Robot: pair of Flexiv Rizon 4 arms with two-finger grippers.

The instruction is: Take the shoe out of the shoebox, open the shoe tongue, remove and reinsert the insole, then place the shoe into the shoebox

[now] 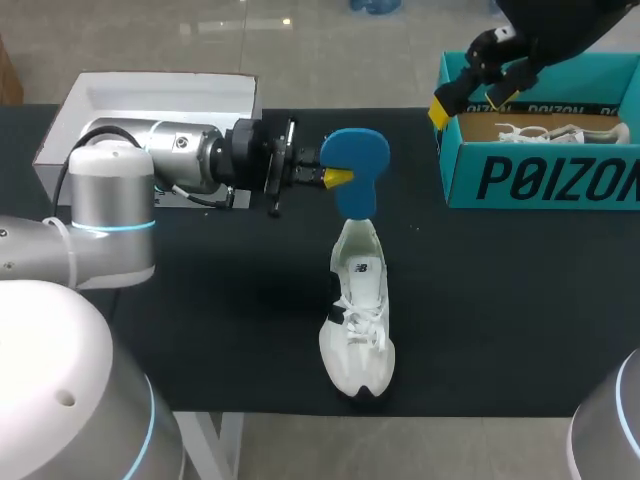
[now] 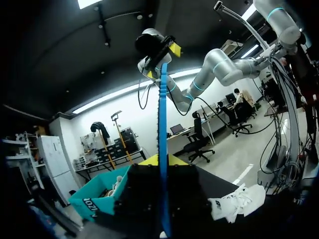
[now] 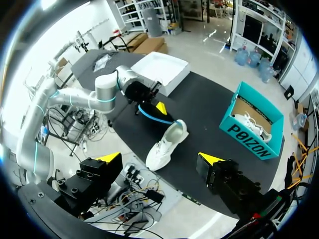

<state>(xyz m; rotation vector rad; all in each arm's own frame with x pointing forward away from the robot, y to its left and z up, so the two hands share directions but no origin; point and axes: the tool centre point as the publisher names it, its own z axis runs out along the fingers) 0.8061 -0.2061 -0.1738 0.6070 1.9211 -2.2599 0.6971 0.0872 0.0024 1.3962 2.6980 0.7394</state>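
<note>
Black table (image 1: 500,330) bears the shoe (image 1: 358,320), mid-table; our left gripper (image 1: 335,177) pinches the insole (image 1: 355,165) at its wide end. We judge the insole light and floppy, best held by its edge. Meanwhile our right gripper (image 3: 160,158) gapes wide, empty.

Surface (image 1: 200,340): black, matte, spanning the middle of the head view from left edge to right edge. A white leg (image 1: 205,440) shows under its near edge, lower left. Floor (image 1: 300,40): pale glossy tiles across the top of the frame, carrying small bright light reflections, and grey along the bottom.
</note>
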